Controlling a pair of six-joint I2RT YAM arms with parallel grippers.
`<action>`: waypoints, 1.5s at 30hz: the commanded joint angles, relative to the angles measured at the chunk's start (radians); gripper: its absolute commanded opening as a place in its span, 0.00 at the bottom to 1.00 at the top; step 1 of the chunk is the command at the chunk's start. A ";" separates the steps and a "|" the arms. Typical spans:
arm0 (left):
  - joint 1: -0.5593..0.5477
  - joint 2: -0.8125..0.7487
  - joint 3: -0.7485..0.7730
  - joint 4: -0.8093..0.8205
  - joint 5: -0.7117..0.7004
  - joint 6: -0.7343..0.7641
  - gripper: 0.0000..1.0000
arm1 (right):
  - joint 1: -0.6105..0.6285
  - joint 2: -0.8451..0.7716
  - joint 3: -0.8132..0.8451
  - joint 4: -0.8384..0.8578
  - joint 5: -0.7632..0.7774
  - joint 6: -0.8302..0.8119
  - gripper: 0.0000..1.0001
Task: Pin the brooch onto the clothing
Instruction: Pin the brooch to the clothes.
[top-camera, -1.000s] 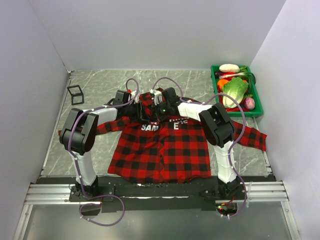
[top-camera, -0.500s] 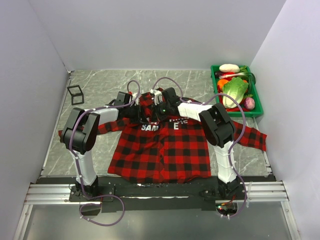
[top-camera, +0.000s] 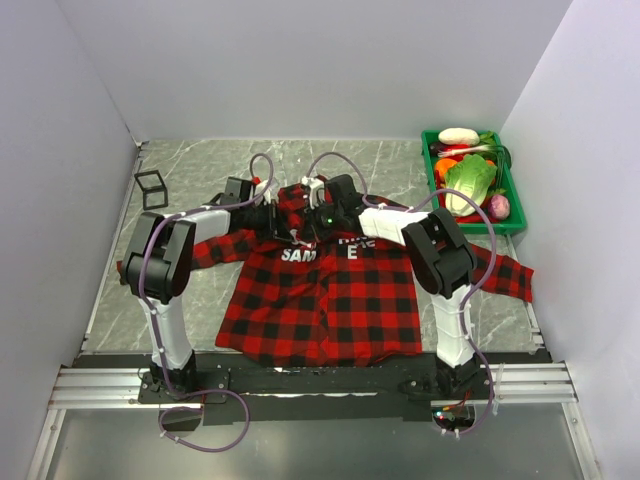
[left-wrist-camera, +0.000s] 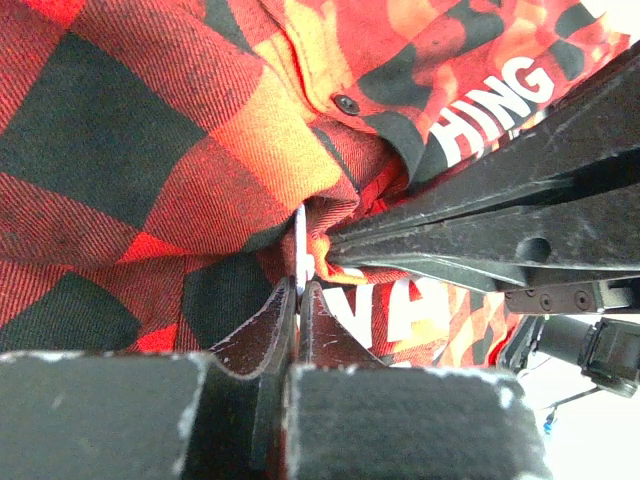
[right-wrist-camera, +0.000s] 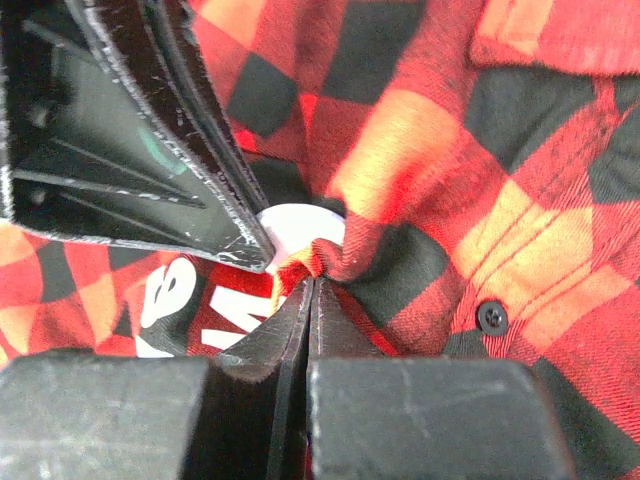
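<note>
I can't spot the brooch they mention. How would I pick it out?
Find the red plaid shirt, then its white chest letters. Beside them, bunched cloth half hides the brooch: a small pale disc, unlike the dark buttons.

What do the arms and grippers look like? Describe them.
The left arm and right arm have black joint housings, white links and looping purple cables. The left gripper and right gripper are black, with tapered fingers scuffed pale at the edges.
</note>
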 joint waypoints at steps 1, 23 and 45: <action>0.009 0.006 0.036 0.011 0.061 0.032 0.01 | -0.008 -0.082 -0.008 0.087 -0.056 0.022 0.00; 0.008 -0.004 0.026 0.031 0.060 0.020 0.01 | -0.040 -0.110 -0.065 0.110 -0.045 0.069 0.00; 0.009 -0.001 0.024 0.043 0.074 0.006 0.01 | -0.008 -0.036 0.007 0.102 -0.062 0.095 0.00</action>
